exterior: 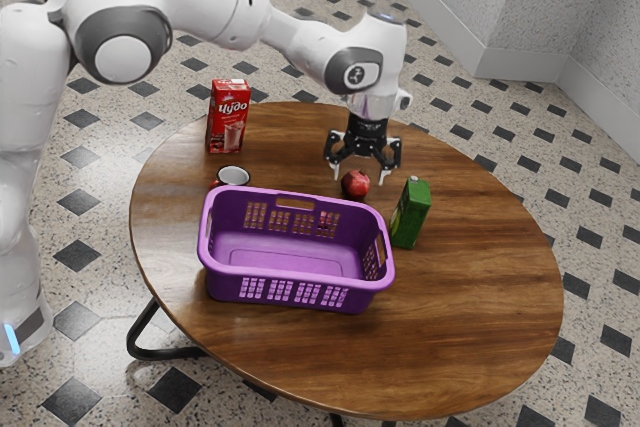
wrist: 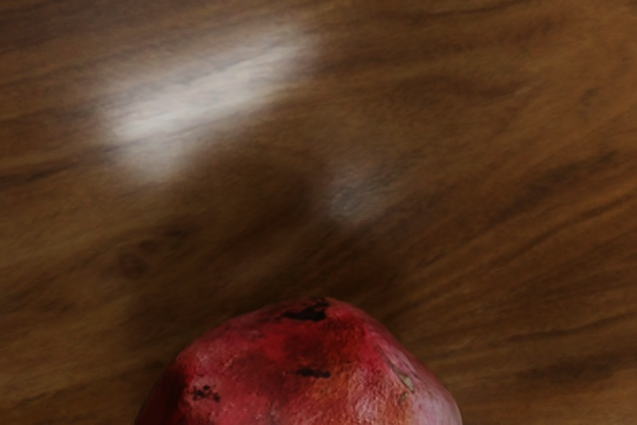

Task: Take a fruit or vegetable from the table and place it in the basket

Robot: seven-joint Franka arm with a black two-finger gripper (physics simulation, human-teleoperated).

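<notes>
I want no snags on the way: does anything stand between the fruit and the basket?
Nothing visible but the wall of the basket, which the fruit would have to clear; the green carton stands to one side.

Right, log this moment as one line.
pincer: open, at red fruit | fruit: on table, outside purple basket | grasp: not yet made | nearby: green carton

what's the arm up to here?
It's lined up for a pick: the open claw is down over a red fruit, likely a pomegranate, with its fingers spread to either side. No grip yet; the fruit sits on the wooden table, outside the purple basket it's meant for. A green carton stands nearby; a red carton and a mug are farther off.
</notes>
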